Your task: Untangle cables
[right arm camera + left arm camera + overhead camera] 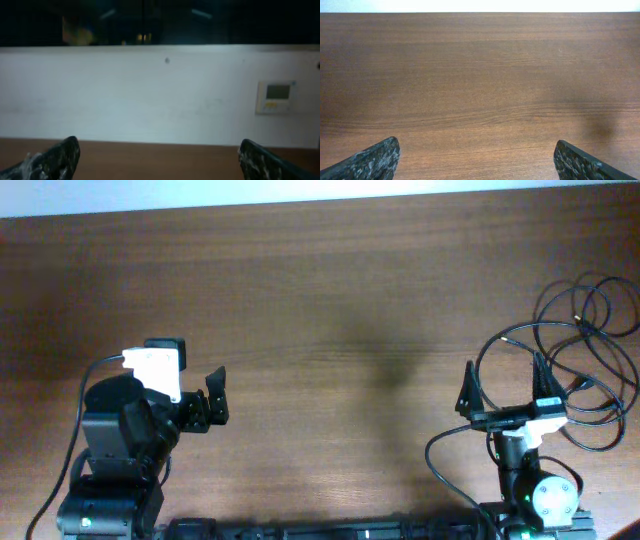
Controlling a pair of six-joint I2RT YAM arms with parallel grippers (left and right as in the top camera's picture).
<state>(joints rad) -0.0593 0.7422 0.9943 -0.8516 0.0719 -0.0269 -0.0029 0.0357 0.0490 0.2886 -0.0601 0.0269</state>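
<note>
Tangled cables (pixel 583 380) by table (pixel 320 300) R edge | just fwd-right of R gripper (pixel 507 383), fingers spread wide | L gripper (pixel 214 395) likewise wide, well apart, far side

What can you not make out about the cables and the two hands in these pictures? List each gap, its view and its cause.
- Overhead: the cables meet the right edge; the strands are too thin to count or to tell which crosses over.
- Overhead: the right hand overlaps the nearest loop, hiding any contact.
- Right wrist: blurred, facing a wall; no cables.
- Left wrist: only table beyond the left hand.
</note>
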